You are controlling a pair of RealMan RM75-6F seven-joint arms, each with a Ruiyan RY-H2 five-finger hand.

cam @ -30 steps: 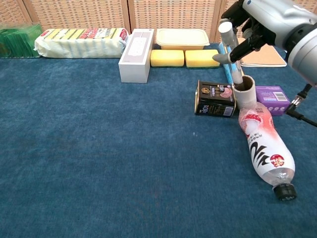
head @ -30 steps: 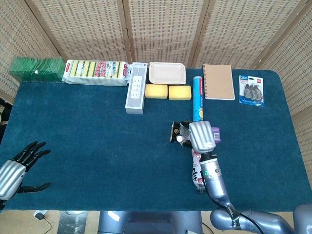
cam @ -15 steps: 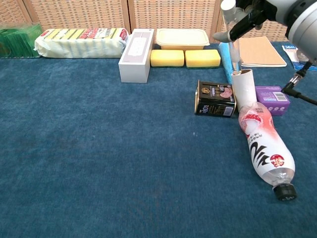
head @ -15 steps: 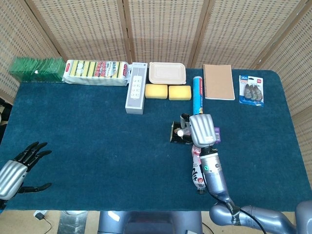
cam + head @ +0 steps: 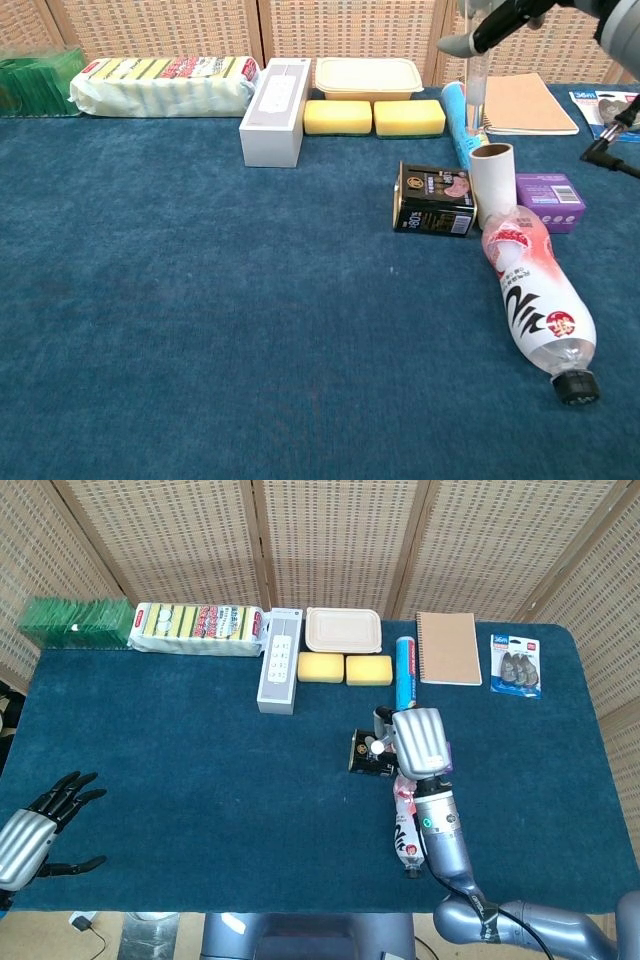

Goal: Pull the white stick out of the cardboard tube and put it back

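Right hand (image 5: 419, 742) up high over the middle of the table (image 5: 200, 770), fingers closed on the white stick (image 5: 476, 80). In the chest view the stick hangs roughly upright, its lower end clear above the mouth of the cardboard tube (image 5: 492, 183); the top of the stick runs out of frame. Tube stands upright, between a black box (image 5: 434, 199) and a purple box (image 5: 550, 200), touching the base of a plastic bottle (image 5: 532, 297) lying on its side. Left hand (image 5: 30, 832) well above the table's near left edge, fingers spread, holding nothing.
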